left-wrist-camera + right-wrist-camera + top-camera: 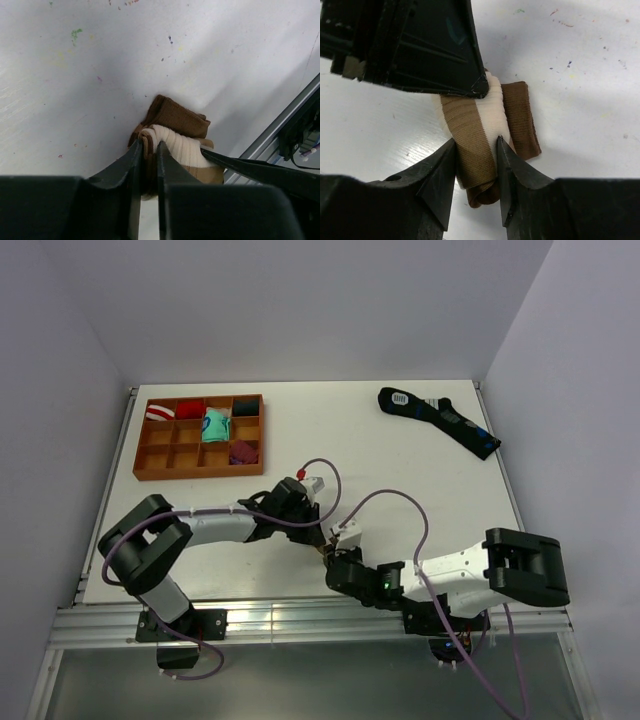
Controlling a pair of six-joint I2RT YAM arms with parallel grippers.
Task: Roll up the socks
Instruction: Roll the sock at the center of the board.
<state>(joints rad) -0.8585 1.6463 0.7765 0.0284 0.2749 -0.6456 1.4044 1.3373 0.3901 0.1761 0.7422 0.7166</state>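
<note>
**Both jaws on the brown/cream sock roll, near edge of bench**

Top view: the sock roll (326,549) sits near-centre on the bench (400,460), almost hidden between the two wrists. Left jaws reach in from the left, right jaws from the near right, and their state is unreadable here. Only this view shows the tray (140,465) far-left with rolled socks in it, and the dark socks (440,422) lying flat far-right, well apart. Probably those are next.

Left wrist: left jaws are narrow, pinching brown fabric at the end of the sock roll (175,120). One right finger (250,170) touches the cream band. My read is that the left pins the roll so it can't unwind. The bench edge rail (280,125) is just beside it.

Right wrist: right jaws straddle the sock roll (470,125), tips touching both sides and gripping across it. The left-wrist view can't confirm this. A brown flap (520,120) lies loose alongside, so I'd say the roll isn't locked yet.
</note>
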